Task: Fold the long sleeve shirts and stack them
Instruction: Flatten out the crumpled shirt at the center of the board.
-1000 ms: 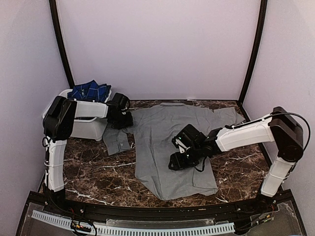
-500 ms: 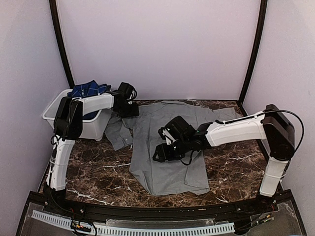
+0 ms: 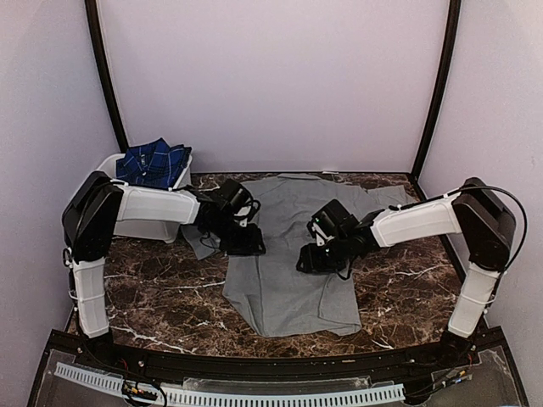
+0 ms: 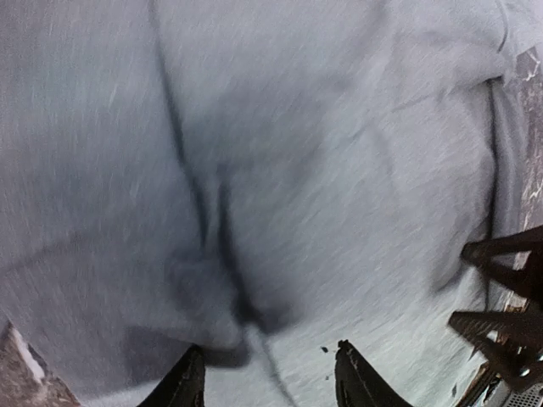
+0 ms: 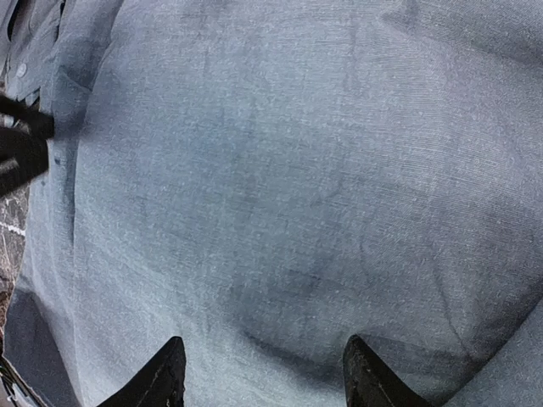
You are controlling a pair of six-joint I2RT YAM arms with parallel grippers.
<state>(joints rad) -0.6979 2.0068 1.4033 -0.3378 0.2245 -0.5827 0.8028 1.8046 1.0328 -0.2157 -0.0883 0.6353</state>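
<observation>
Grey shirt [image 3: 288,297] | left hand [image 4: 267,377] spread, empty, above it | right hand [image 5: 259,373] spread, empty

Grey shirt [image 3: 284,280] spread on the tabletop [image 3: 161,292].
Left gripper [image 3: 244,244] at its left edge, right gripper [image 3: 312,261] over its middle; plaid shirt [image 3: 154,161] lies in the white tub [image 3: 140,227].

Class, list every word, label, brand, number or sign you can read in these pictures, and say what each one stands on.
No text can be read in any view.
grey shirt: plain cloth, no tag or print showing; the left wrist view of it is blurred.
plaid shirt: checked pattern only.
white tub: no marking visible.
left arm and right arm: no legible marking.
</observation>
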